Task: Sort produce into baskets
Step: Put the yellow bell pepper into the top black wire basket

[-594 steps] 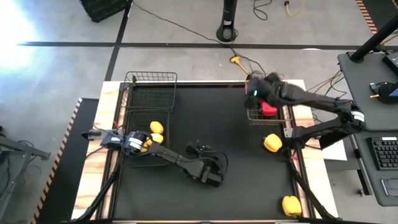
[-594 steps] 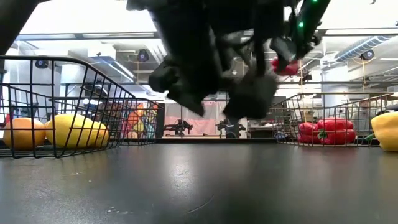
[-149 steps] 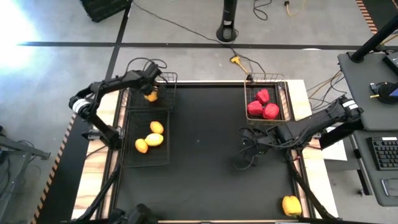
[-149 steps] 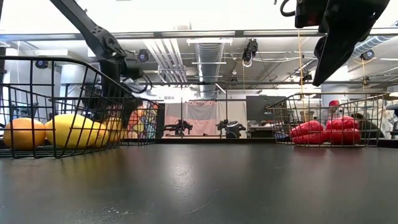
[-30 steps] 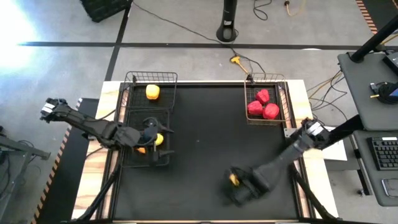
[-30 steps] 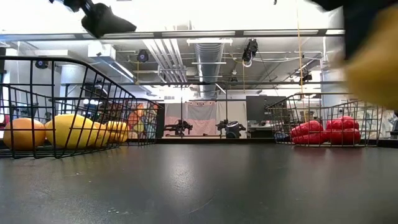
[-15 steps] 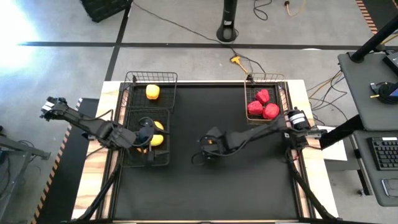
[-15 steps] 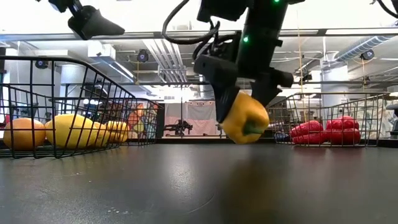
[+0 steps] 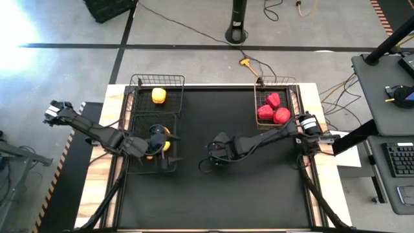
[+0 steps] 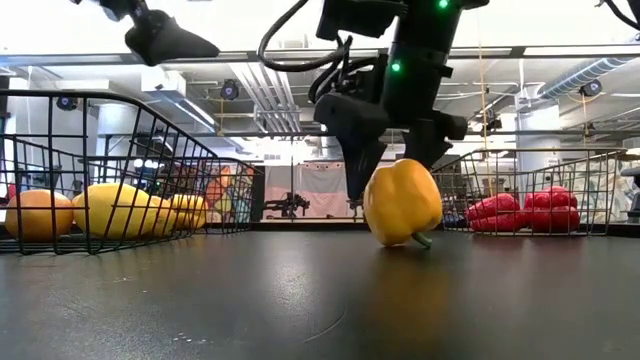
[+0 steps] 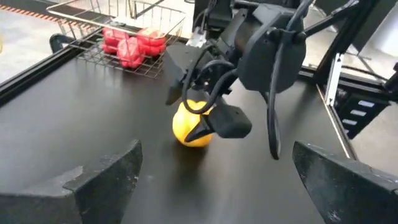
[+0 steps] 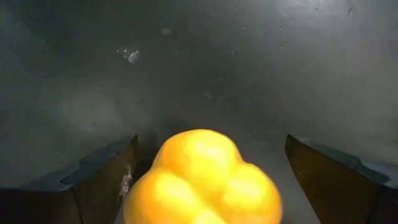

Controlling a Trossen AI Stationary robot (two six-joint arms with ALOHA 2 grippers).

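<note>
A yellow bell pepper lies on the black table at its middle, resting tilted with the stem down. My right gripper hangs over it, open, one finger on either side with a gap to each. My left gripper is open over the near left basket, which holds yellow-orange lemons. Another yellow pepper lies in the far left basket. Three red peppers fill the right basket.
The right arm stretches from the table's right edge across to the middle. Cables lie on the floor beyond the far edge. Bare black table top spreads over the near half.
My right gripper has carried the yellow pepper from the near right part of the table toward the middle and down. Then it has opened and let go. The pepper, held tilted just above the table before, now rests on it.
</note>
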